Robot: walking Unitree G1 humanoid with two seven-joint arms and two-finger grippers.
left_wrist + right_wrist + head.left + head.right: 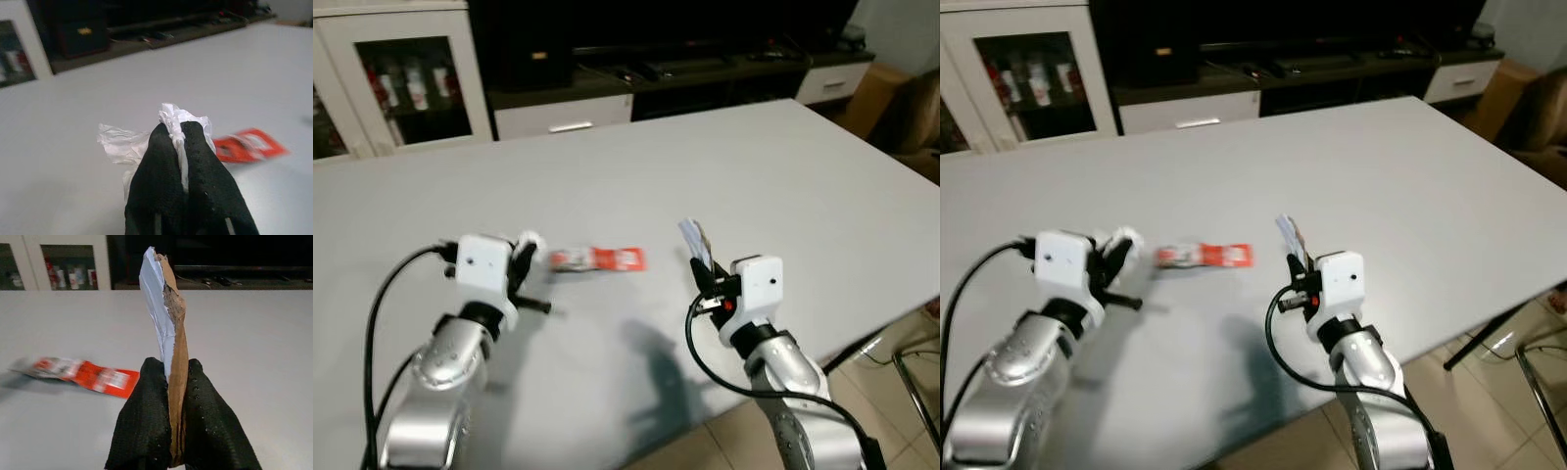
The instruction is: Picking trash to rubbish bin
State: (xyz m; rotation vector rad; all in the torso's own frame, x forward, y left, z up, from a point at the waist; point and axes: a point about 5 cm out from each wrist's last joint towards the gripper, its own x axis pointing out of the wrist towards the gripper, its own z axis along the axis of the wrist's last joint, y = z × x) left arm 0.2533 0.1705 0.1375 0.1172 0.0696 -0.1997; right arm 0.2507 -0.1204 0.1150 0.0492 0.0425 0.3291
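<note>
Both claws loaded, one piece of trash on the table.
Left gripper pinched on crumpled white paper; right gripper clamped on torn cardboard scrap. Red wrapper lies on the grey table between them, print unreadable.

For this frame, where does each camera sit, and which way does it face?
Left and right eye views: on the head, looking down at the white table; both silver arms show.
Left wrist view: along the left gripper, pinching crumpled white paper.
Right wrist view: along the right gripper, clamping a cardboard scrap.
All views share the red wrapper.
</note>
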